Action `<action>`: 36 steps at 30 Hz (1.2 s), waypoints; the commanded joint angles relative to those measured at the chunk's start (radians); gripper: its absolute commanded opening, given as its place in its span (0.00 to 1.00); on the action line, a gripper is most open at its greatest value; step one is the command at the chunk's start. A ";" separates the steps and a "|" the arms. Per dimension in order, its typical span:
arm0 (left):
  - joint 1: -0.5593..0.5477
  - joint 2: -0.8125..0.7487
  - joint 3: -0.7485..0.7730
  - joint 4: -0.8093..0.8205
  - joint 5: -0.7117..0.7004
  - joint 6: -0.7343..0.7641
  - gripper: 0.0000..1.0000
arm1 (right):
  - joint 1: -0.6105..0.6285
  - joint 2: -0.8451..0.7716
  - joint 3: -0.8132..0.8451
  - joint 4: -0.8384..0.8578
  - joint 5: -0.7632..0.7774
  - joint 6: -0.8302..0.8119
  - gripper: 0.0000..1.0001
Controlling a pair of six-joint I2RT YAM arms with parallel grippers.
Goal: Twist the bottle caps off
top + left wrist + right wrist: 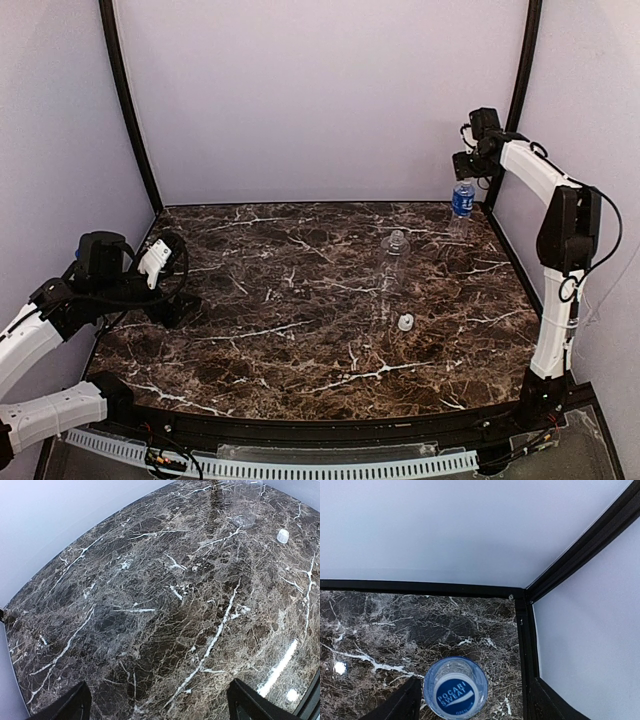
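A bottle with a blue label [462, 200] stands at the far right corner of the table. From above in the right wrist view it shows a dark blue cap [455, 694] printed "POCARI SWEAT". My right gripper [466, 168] hangs just above it, open [476, 681], its fingers either side of the cap without touching. A plain clear bottle [393, 262] stands uncapped mid-table; its base shows in the left wrist view [243, 502]. A white cap [405, 322] lies in front of it, and also appears in the left wrist view [283, 535]. My left gripper [180, 305] is open and empty [160, 682] at the left edge.
The dark marble table [290, 300] has a black frame. A black corner post [522, 630] and the white side wall [590, 645] stand close to the right of the labelled bottle. The back wall [320, 100] closes the far side.
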 commanded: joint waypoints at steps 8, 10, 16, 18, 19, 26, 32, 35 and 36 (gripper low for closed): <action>0.005 0.002 -0.005 -0.003 0.027 0.007 0.95 | -0.028 0.028 0.003 -0.006 -0.038 0.003 0.67; 0.005 0.004 -0.003 -0.005 0.028 0.006 0.95 | -0.038 0.034 0.008 -0.007 -0.067 0.013 0.64; 0.006 0.008 0.000 -0.006 0.034 0.006 0.95 | -0.049 0.056 0.026 -0.021 -0.111 0.021 0.57; 0.005 0.008 0.001 -0.005 0.036 0.007 0.95 | -0.051 0.061 0.027 -0.022 -0.121 0.021 0.52; 0.006 0.009 0.001 -0.005 0.036 0.006 0.95 | -0.053 0.063 0.027 -0.022 -0.126 0.020 0.49; 0.006 0.008 0.004 -0.009 0.037 0.009 0.95 | -0.054 0.061 0.025 -0.028 -0.150 0.020 0.11; 0.006 0.007 0.011 -0.015 0.044 0.022 0.95 | -0.045 -0.041 -0.013 -0.031 -0.157 0.017 0.00; 0.006 0.010 0.025 -0.020 0.052 0.039 0.94 | -0.010 -0.131 -0.035 -0.005 -0.144 0.007 0.00; 0.006 0.010 0.035 -0.019 0.054 0.049 0.94 | 0.012 -0.163 -0.040 0.009 -0.145 0.003 0.00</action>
